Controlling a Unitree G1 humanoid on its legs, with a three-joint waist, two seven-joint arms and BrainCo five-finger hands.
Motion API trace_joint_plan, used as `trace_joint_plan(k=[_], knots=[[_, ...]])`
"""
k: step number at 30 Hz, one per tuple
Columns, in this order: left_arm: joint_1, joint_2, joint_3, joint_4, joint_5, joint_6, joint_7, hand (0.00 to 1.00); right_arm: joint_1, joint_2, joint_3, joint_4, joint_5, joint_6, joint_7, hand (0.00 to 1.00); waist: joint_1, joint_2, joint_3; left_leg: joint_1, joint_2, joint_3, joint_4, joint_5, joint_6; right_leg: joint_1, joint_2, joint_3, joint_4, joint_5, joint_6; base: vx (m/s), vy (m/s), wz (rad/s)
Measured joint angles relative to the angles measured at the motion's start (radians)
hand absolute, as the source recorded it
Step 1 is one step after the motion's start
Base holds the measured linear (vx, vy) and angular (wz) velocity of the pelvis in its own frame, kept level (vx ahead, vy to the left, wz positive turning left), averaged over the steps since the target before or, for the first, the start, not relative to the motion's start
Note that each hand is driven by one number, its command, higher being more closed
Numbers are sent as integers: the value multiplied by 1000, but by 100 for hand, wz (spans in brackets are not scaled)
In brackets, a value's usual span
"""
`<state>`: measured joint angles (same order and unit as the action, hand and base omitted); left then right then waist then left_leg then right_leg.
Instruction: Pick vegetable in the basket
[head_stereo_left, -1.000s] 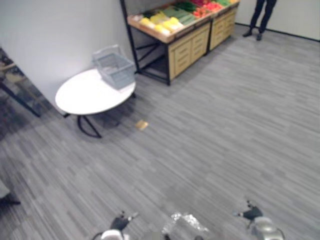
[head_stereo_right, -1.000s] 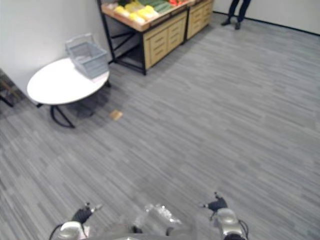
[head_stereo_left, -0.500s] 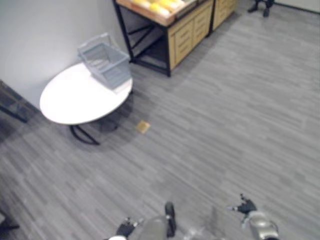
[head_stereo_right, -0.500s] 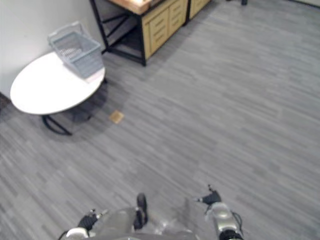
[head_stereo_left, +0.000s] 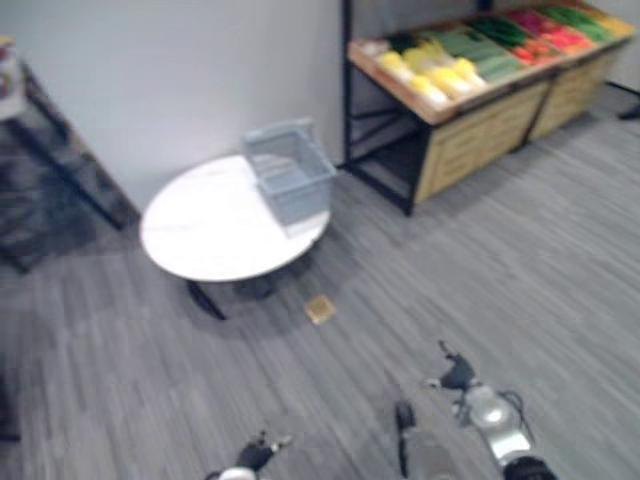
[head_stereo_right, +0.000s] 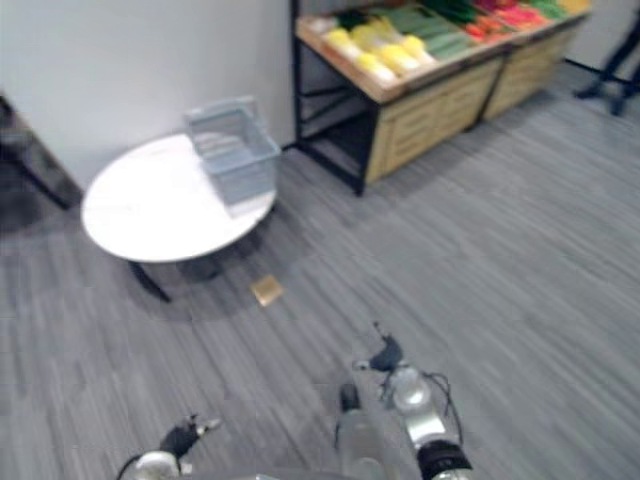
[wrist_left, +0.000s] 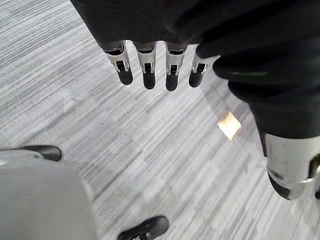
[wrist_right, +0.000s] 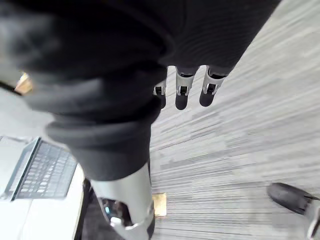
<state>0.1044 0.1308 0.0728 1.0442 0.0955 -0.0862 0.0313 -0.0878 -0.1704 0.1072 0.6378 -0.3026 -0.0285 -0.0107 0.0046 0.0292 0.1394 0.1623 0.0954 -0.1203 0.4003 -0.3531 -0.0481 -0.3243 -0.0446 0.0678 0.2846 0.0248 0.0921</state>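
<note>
Hanging empty, fingers straight: left hand (wrist_left: 148, 75), right hand (wrist_right: 182, 96). Sitting upper centre, at rim of round white table (head_stereo_left: 200, 240): grey plastic basket (head_stereo_left: 288, 175), risking tipping if bumped.

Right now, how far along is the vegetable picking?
Nothing done: the grey basket on the white table looks empty. In hand: nothing; left hand and right hand hang open. Left: walk to the produce stand, take a vegetable, put it in the basket.

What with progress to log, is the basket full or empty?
Empty: the basket on the table shows a bare mesh floor, with nothing lying in it.
</note>
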Motion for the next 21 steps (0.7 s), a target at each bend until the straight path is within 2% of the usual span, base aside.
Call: trace_joint_plan(k=[1,2,3,4,5,7,9,10,11,12,13,14,15,16,18,19,20,21], knots=[[1,-15,23,0,0,1,2,0,-12,4,17,-20,-7,0,-2,0,-1,17,6,-57,16,-1,128,23,-8,22,14,-26,-5,-15,-13,507,-356,55],[2,-41,64,-1,-3,4,9,0,-41,0,40,-57,-9,1,-8,0,3,39,19,-172,49,2,380,143,-6,74,47,-56,-12,-40,-49,468,-331,39],[16,-53,88,-12,-4,6,11,0,-63,19,69,-84,-9,1,-21,0,32,37,27,-257,101,23,561,170,-8,144,72,-73,-37,-64,-77,462,-312,27],[22,-50,87,-16,-5,5,12,0,-77,30,69,-89,-6,1,-30,0,41,39,32,-281,116,51,614,166,-6,186,75,-85,-54,-73,-90,451,-298,21],[29,-40,85,-24,-6,5,14,0,-104,49,67,-92,-2,-1,-44,0,60,8,48,-325,135,111,657,160,-1,269,72,-96,-98,-86,-104,427,-294,30],[29,-31,82,-33,-9,3,19,0,-145,52,60,-92,0,-6,-66,0,82,-10,53,-396,141,214,614,149,12,354,57,-113,-165,-104,-111,381,-252,35],[46,-38,82,-50,-11,2,23,0,-204,29,55,-91,9,-5,-76,0,86,-3,55,-460,114,354,384,140,2,406,38,-140,-220,-118,-111,383,-92,35],[48,-40,82,-49,-11,3,24,0,-215,19,53,-90,9,-5,-77,0,86,0,57,-462,102,389,311,142,3,425,33,-148,-234,-124,-109,481,32,43],[49,-41,82,-48,-10,3,25,0,-234,-1,46,-79,9,-4,-80,0,85,1,58,-459,72,464,152,159,6,456,21,-172,-257,-135,-100,455,65,42],[50,-41,83,-47,-10,4,25,0,-240,-13,38,-73,11,-4,-84,0,86,1,58,-454,58,503,77,180,10,472,14,-189,-268,-141,-92,482,87,75],[57,-42,83,-47,-10,4,25,0,-262,-49,6,-59,31,-2,-95,0,88,3,58,-438,30,604,-100,261,29,507,4,-228,-273,-158,-61,406,79,65],[59,-42,83,-48,-10,4,24,0,-278,-62,-3,-46,32,0,-101,0,91,7,57,-422,21,639,-165,298,33,517,3,-236,-268,-173,-52,510,117,55],[66,-42,84,-48,-9,6,24,0,-303,-75,-11,-31,37,3,-106,0,94,20,51,-395,15,677,-243,366,41,529,4,-237,-249,-204,-39,504,137,15],[81,-37,103,-40,-4,10,24,0,-317,-87,-20,-31,36,3,-113,0,112,-9,55,-348,-29,687,-280,402,150,535,-32,-230,-173,-262,-21,579,199,15],[85,-37,120,-28,-2,11,21,0,-325,-93,-23,-34,32,4,-111,0,111,-27,51,-301,-81,671,-320,377,159,496,-75,-229,-6,-286,-2,500,223,43],[93,-33,119,-25,-2,10,20,0,-333,-96,-24,-33,25,4,-110,0,107,-31,52,-240,-134,631,-340,353,166,422,-120,-221,264,-274,32,444,198,70],[93,-30,113,-24,-2,10,20,0,-335,-99,-23,-33,25,4,-110,0,102,-34,53,-213,-152,607,-343,340,170,384,-141,-210,382,-244,83,527,195,99],[88,-18,97,-24,-2,10,21,0,-345,-102,-22,-33,23,5,-107,0,87,-40,56,-171,-179,564,-343,320,178,310,-158,-156,600,-230,121,342,85,99]])
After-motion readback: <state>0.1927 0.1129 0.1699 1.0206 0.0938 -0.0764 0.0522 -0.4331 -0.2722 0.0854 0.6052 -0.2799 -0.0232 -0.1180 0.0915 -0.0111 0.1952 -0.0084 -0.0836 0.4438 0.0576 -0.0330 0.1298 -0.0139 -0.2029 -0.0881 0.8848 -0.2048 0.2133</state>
